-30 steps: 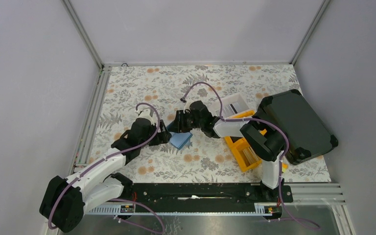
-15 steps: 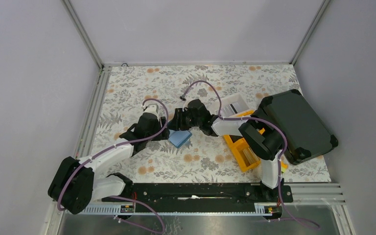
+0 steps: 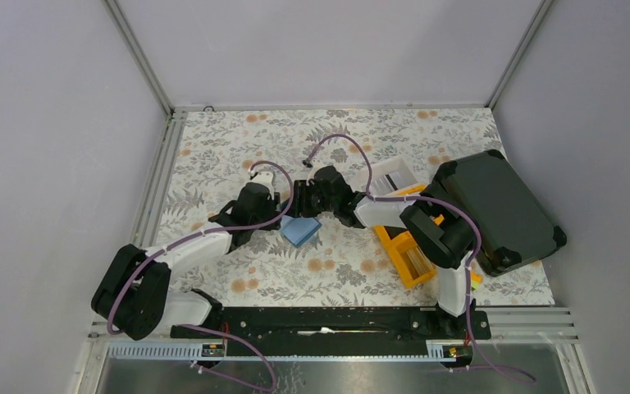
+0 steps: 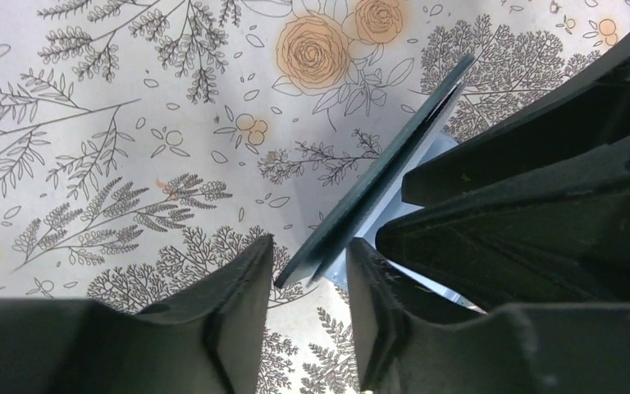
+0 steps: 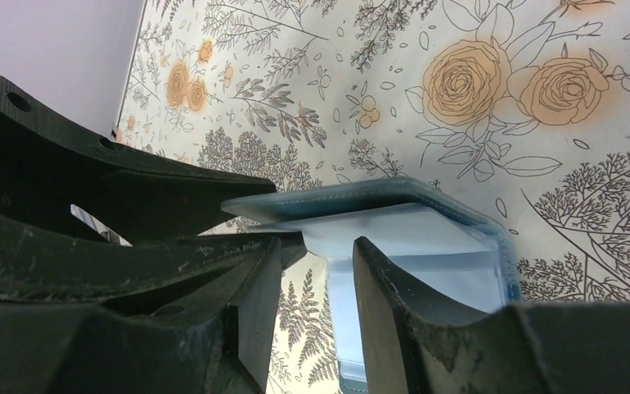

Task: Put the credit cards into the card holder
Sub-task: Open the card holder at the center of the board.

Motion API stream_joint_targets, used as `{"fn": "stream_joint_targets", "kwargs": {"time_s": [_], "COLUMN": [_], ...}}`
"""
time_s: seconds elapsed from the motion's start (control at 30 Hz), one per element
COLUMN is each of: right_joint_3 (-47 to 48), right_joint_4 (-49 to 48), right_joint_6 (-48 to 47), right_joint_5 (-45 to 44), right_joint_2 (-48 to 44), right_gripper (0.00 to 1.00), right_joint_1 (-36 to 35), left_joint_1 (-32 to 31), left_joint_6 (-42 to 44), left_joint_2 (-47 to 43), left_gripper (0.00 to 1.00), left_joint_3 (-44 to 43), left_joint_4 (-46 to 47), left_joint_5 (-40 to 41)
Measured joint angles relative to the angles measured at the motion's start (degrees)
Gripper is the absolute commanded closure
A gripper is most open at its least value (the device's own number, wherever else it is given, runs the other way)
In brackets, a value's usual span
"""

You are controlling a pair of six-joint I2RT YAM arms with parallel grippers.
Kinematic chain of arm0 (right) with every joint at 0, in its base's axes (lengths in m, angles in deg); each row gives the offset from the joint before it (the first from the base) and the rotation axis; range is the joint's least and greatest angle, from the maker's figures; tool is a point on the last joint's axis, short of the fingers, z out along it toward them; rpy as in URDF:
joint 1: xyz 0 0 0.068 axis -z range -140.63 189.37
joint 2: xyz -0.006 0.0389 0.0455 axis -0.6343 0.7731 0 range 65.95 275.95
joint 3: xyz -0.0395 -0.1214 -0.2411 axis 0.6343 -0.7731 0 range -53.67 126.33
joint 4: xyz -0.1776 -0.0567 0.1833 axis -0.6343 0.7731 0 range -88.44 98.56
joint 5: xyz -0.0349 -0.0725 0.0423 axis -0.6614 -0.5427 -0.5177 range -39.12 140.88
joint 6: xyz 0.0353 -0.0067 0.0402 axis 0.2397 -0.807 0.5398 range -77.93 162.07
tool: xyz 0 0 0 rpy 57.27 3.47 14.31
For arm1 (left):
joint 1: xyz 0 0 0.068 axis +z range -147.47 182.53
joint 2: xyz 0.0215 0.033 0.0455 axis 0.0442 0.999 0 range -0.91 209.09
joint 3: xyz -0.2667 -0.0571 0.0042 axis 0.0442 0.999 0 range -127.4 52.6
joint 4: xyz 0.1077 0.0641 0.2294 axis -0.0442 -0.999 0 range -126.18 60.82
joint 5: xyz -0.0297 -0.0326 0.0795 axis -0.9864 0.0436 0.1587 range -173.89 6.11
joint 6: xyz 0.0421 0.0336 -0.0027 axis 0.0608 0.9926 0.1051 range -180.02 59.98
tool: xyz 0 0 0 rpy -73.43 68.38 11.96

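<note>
Your card holder (image 3: 301, 231) lies half open just left of the orange bin (image 3: 400, 261), no card visibly inside, so loading remains. The left gripper (image 4: 308, 246) straddles its raised flap, jaws spread. Whether the right gripper (image 5: 317, 246) pinches the pocket, you cannot tell.

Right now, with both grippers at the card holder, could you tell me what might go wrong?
1. The left gripper and right gripper crowd together at the card holder; they could collide.
2. The left gripper straddles only a corner of the raised cover, so it might slip free and fall shut.
</note>
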Motion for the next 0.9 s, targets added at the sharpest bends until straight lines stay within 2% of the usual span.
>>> {"fn": "stream_joint_targets", "kwargs": {"time_s": [0.17, 0.37, 0.63, 0.9], "right_joint_3": [0.0, -0.07, -6.14, -15.17], "right_joint_4": [0.44, 2.14, 3.37, 9.22], "right_joint_6": [-0.02, -0.07, -0.44, -3.69], "right_joint_5": [0.04, -0.09, -0.72, -5.2], "right_joint_2": [-0.02, -1.38, -12.2, -30.56], "right_gripper": [0.54, 0.51, 0.43, 0.33], "right_joint_1": [0.02, 0.39, 3.32, 5.92], "left_joint_1": [0.02, 0.02, 0.07, -0.37], "left_joint_6": [2.03, 2.47, -1.27, -12.9], "left_joint_2": [1.03, 1.29, -1.01, -6.32], "left_gripper": [0.83, 1.0, 1.0, 1.0], "left_joint_3": [-0.52, -0.63, 0.7, 3.5], "left_joint_4": [1.95, 2.71, 2.08, -0.59], "left_joint_5": [-1.29, -2.93, -4.81, -6.21]}}
